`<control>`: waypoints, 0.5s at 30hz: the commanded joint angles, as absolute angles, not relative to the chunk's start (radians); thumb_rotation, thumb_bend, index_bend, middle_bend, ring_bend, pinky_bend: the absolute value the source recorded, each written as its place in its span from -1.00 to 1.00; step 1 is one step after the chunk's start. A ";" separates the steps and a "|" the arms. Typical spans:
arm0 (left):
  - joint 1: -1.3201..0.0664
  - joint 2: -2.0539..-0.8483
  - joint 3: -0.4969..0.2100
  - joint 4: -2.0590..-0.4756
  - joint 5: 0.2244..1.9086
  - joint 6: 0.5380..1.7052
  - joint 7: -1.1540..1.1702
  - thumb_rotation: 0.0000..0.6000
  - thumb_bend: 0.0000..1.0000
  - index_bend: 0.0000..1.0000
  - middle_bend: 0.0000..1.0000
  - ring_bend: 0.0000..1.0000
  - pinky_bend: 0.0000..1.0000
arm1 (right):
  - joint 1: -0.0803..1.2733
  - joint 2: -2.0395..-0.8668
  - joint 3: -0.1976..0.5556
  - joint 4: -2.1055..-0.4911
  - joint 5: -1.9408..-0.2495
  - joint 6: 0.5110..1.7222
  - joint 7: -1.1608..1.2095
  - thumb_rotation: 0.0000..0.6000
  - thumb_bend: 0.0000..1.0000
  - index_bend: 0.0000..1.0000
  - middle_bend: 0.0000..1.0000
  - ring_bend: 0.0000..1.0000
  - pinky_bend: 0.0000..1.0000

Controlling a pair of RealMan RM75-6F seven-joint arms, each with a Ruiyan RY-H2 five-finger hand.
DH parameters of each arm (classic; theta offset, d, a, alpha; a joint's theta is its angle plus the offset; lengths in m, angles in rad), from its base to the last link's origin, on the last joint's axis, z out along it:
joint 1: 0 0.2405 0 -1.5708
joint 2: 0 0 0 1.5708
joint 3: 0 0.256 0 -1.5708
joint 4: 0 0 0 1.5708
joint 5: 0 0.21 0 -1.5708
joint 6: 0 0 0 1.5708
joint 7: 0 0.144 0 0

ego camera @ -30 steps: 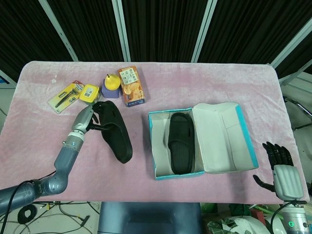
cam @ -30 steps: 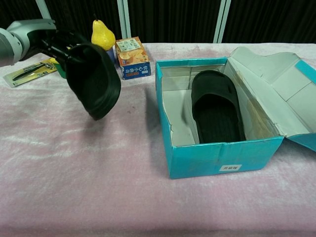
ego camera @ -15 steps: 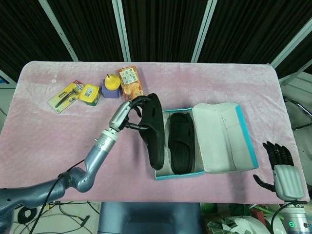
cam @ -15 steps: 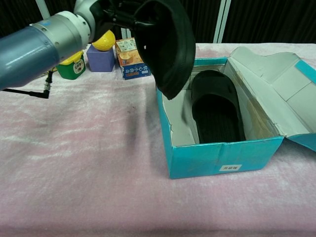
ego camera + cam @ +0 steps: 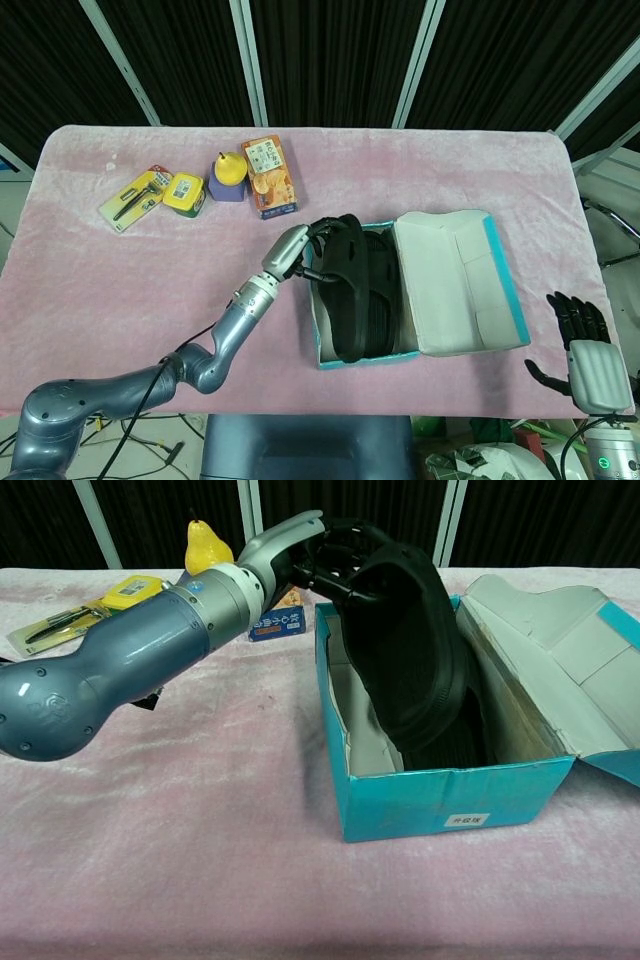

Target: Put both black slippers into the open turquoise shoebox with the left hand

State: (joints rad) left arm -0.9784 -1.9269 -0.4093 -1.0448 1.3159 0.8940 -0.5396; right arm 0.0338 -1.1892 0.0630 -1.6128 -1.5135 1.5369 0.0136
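Note:
My left hand (image 5: 303, 250) (image 5: 318, 548) grips a black slipper (image 5: 348, 300) (image 5: 408, 648) by its toe end and holds it tilted over the open turquoise shoebox (image 5: 328, 362) (image 5: 440, 805), its heel end down inside the box. Under it, the other black slipper (image 5: 385, 310) (image 5: 462, 742) lies flat on the box floor, mostly covered. The box lid (image 5: 455, 275) (image 5: 565, 650) is folded open to the right. My right hand (image 5: 585, 355) hangs off the table's right front corner, fingers spread and holding nothing.
Behind the box on the pink cloth stand a snack box (image 5: 268, 176) (image 5: 272, 623), a yellow pear on a purple block (image 5: 228, 176) (image 5: 204, 546), a yellow tin (image 5: 184, 191) (image 5: 135, 584) and a carded tool (image 5: 133, 198) (image 5: 50, 628).
My left hand has carried the slipper to the right, from beside the box's left wall to over the slipper inside the box. The right hand has barely moved.

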 commanded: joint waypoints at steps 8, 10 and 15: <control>-1.010 -2.002 -0.322 -0.848 1.442 1.044 -0.536 1.00 -0.93 -0.43 -0.03 -0.15 0.06 | 0.036 -1.190 0.066 -1.614 -1.510 1.532 0.014 1.00 -0.78 -0.87 -0.90 -1.00 -0.92; -1.017 -2.012 -0.299 -0.821 1.470 1.064 -0.522 1.00 -0.93 -0.43 -0.03 -0.15 0.06 | 0.035 -1.189 0.066 -1.615 -1.510 1.532 0.014 1.00 -0.78 -0.88 -0.90 -1.00 -0.92; -1.027 -2.032 -0.263 -0.767 1.507 1.090 -0.499 1.00 -0.92 -0.42 -0.01 -0.15 0.06 | 0.033 -1.187 0.065 -1.616 -1.510 1.533 0.019 1.00 -0.78 -0.88 -0.90 -1.00 -0.92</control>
